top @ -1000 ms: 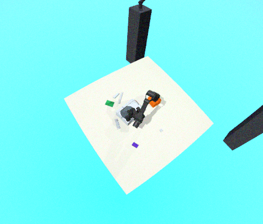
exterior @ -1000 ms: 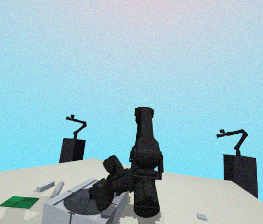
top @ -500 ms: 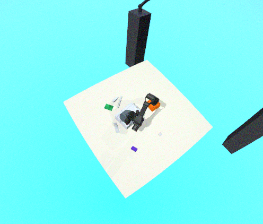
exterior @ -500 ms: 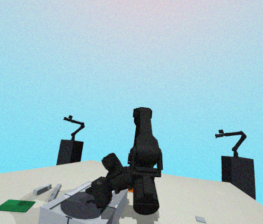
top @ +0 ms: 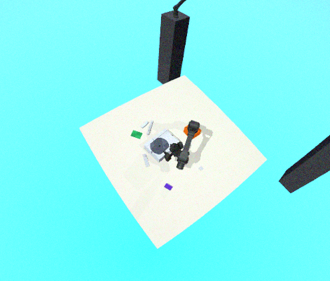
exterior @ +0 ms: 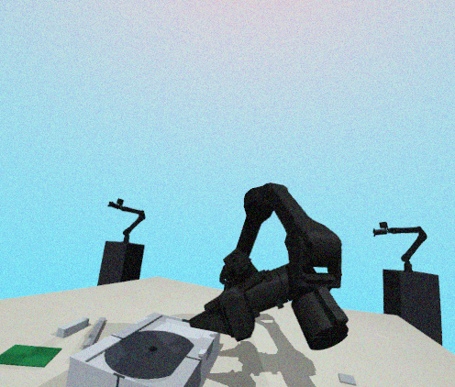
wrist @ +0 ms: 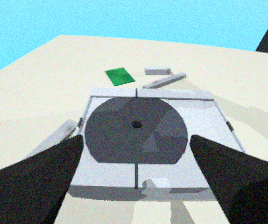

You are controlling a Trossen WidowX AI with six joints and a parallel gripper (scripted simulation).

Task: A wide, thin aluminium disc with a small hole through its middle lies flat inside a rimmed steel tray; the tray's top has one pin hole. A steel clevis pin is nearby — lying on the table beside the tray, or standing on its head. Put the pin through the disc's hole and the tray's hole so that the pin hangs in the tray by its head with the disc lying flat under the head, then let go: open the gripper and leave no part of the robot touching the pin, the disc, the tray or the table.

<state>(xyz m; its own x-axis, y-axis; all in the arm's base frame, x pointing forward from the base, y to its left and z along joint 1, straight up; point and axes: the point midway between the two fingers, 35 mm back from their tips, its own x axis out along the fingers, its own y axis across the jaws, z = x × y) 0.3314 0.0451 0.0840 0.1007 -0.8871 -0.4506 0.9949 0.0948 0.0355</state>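
Just ahead of the hand (top: 173, 150) (exterior: 215, 327) (wrist: 136, 142), the tray (top: 170, 134) (exterior: 89, 373) (wrist: 200, 117) on the worktop (top: 184, 200) (exterior: 162, 295) (wrist: 40, 75), with the disc (top: 159, 141) (exterior: 130, 362) (wrist: 110, 135) flat inside. At the disc's middle, ahead of the hand and out of its grip, a small dark round spot: by its look, the head of the pin (top: 159, 146) (exterior: 152, 348) (wrist: 136, 124), shank hidden. Fingers spread wide, nothing between them; near the tray's closest edge, contact impossible to tell. Farther ahead, beyond the tray, a green patch (top: 136, 134) (exterior: 27, 356) (wrist: 119, 76).
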